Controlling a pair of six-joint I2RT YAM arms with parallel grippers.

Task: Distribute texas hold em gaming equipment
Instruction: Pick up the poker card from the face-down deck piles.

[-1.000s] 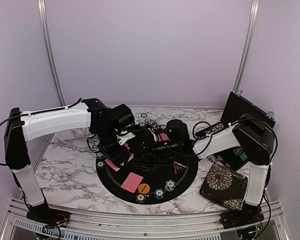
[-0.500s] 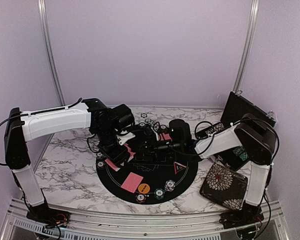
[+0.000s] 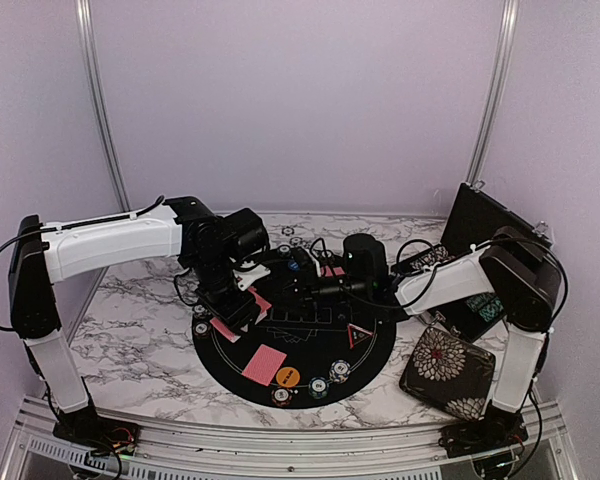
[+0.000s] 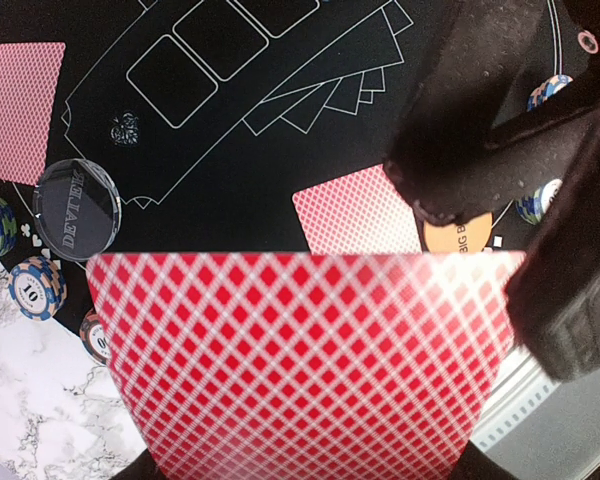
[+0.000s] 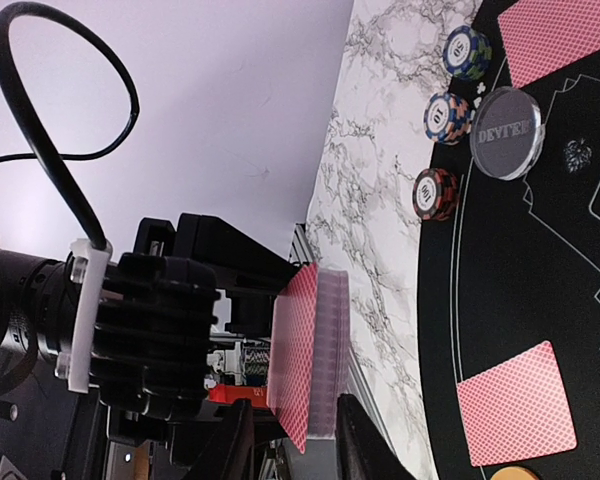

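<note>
Marble table (image 3: 130, 330) and lilac walls framed a round black mat (image 3: 325, 350). Over the mat's left part hung the left gripper (image 3: 238, 293), clamped on a deck (image 4: 300, 360) of red-backed cards that stood on edge above the felt. The right gripper (image 5: 298, 445) reached in from the right to meet it. Its fingers (image 5: 365, 440) were partly open and straddled the deck's free edge. One finger lay close against the cards and the other showed a gap, so no grip on the deck could be seen.

Face down on the mat lay a front card (image 3: 265, 362), with an orange button (image 3: 288, 377) just beside it. A second card (image 4: 20, 110) lay elsewhere on the felt, near a clear dealer button (image 4: 77, 207). Rim chips (image 4: 35, 285) sat by that button, where mat met marble. More chips, the front chips (image 3: 318, 386), lined the near rim beside the orange button. A red-edged triangle (image 3: 359, 335) rested on the mat's right part.

Off the mat to the right sat a floral pouch (image 3: 447, 372), and behind it a black case (image 3: 485, 240) stood tilted against the wall.
</note>
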